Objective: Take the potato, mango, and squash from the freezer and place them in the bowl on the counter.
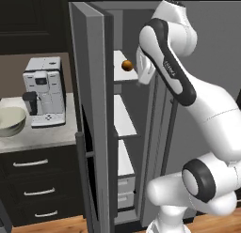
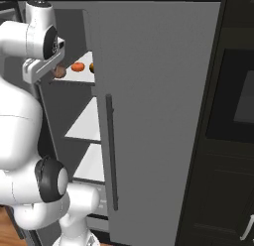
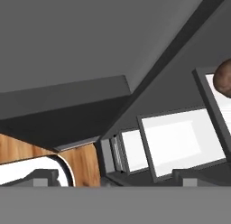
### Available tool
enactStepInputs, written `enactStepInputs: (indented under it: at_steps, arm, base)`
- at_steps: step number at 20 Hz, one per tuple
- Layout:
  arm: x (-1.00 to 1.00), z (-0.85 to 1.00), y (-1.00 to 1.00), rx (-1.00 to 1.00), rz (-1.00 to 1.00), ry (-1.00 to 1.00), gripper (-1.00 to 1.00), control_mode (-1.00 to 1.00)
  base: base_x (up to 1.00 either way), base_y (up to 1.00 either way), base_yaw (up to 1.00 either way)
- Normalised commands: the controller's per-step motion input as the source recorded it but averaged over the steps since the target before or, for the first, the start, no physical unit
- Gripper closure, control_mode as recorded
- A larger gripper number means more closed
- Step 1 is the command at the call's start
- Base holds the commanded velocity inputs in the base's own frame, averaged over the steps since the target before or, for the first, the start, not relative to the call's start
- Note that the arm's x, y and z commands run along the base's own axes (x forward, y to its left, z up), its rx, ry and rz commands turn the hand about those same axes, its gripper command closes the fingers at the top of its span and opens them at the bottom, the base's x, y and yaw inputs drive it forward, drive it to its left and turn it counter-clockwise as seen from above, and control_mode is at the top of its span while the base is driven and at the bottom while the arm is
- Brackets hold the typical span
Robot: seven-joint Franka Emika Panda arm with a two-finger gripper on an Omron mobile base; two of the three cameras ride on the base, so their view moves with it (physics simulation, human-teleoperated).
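Grey and wide open, the freezer [image 1: 92, 110] is showing its top white shelf, where the mango [image 2: 77, 67] is sitting just beyond the gripper [image 2: 49, 71], a brown potato [image 2: 60, 72] lying nearest it, jaw plainly open.

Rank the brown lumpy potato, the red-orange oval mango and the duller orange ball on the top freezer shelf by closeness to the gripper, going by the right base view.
1. brown lumpy potato: left end of the white top shelf, right beside the gripper.
2. red-orange oval mango: middle of the row.
3. duller orange ball: right end, farthest.
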Motion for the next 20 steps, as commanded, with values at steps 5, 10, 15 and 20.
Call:
enactStepInputs:
  at_steps: [5, 10, 15, 20]
  arm:
    - [0.24, -0.03, 0.24, 0.02, 0.0, 0.0, -1.0, -1.0]
    - [0.32, -0.02, 0.17, 0.03, 0.0, 0.0, -1.0, -1.0]
    - [0.25, -0.16, 0.19, 0.02, 0.0, 0.0, -1.0, -1.0]
    - [0.18, -0.19, 0.2, 0.0, 0.0, 0.0, -1.0, -1.0]
  base:
    - [0.0, 0.0, 0.0]
    - [0.0, 0.0, 0.0]
    - [0.0, 0.0, 0.0]
    - [0.0, 0.0, 0.0]
